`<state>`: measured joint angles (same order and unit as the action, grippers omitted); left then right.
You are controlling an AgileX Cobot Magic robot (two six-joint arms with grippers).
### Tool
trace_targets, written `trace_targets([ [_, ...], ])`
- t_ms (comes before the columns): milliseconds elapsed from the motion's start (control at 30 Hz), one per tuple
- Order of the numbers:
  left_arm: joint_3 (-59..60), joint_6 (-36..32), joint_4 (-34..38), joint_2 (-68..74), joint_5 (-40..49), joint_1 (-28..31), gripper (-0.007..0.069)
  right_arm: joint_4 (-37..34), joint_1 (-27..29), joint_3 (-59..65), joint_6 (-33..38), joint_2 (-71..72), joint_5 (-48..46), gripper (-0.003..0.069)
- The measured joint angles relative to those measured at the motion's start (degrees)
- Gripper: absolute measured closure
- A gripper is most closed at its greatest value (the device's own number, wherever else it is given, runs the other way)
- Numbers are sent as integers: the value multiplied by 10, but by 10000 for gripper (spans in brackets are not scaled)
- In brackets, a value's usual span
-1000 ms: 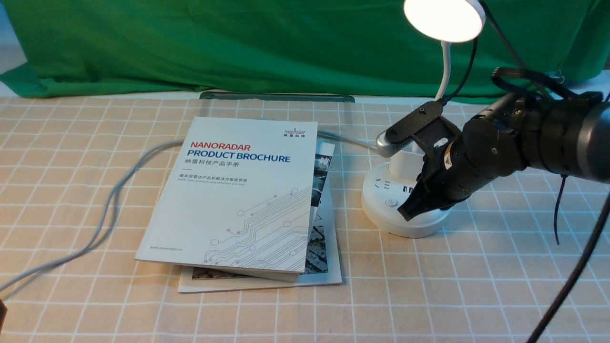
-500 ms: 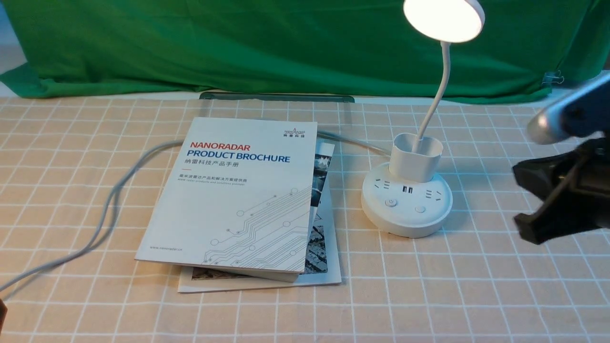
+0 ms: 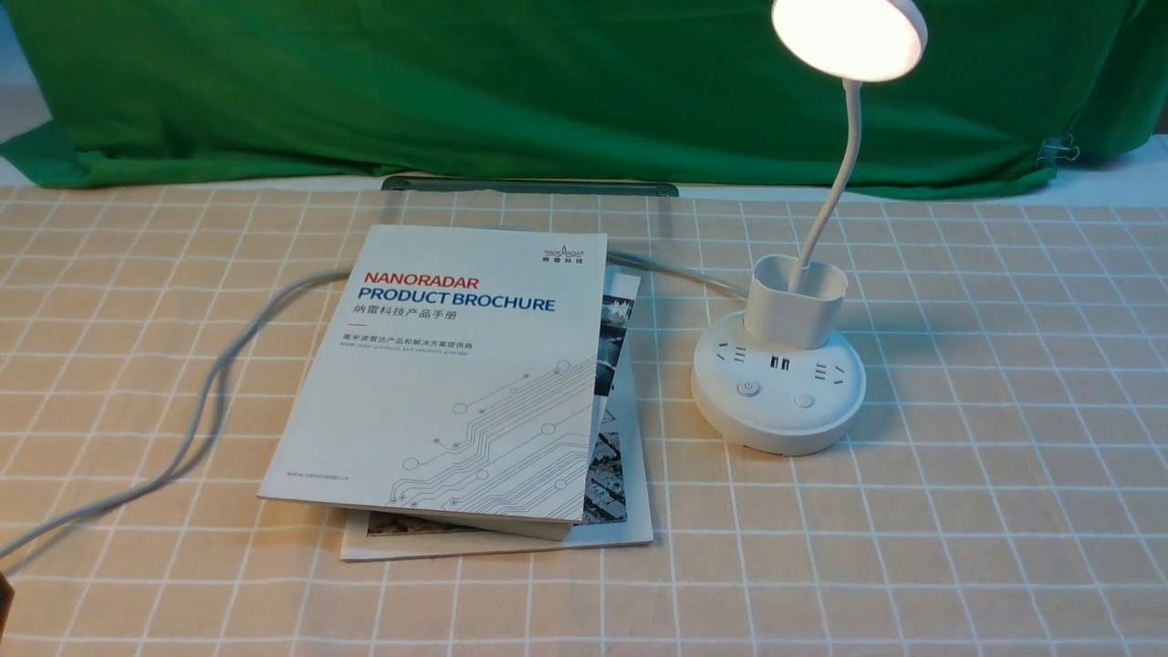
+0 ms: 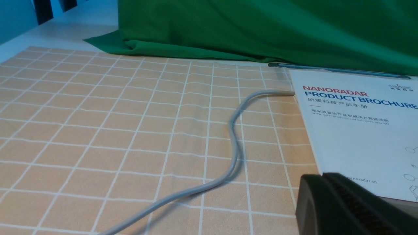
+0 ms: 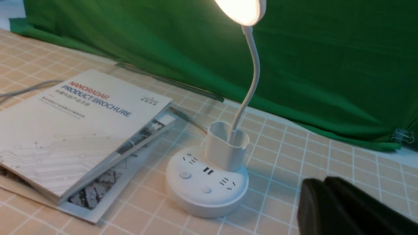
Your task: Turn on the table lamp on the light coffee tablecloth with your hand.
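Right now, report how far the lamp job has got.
Done: the lamp on the tan cloth is on, its head glowing. In hand: nothing; the right fingers sit apart from the base, and no arm shows in the front view. Left: nothing that I can see; the job looks complete.

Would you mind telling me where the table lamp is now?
In the front view the table lamp stands on the light coffee tablecloth, right of centre, just beside the stacked brochures, its lit head before the green backdrop.
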<state>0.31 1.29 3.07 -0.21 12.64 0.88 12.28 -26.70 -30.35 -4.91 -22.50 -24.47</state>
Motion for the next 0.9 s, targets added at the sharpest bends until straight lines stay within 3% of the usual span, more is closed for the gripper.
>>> trace_targets([
  [300, 0, 0, 0, 0, 0, 0, 603, -42, 24, 187, -13, 142, 109, 550],
  [667, 0, 0, 0, 0, -1, 0, 603, -63, 239, 307, -35, 223, 164, 520],
  [900, 0, 0, 0, 0, 0, 0, 603, -64, 248, 310, -42, 223, 129, 506],
])
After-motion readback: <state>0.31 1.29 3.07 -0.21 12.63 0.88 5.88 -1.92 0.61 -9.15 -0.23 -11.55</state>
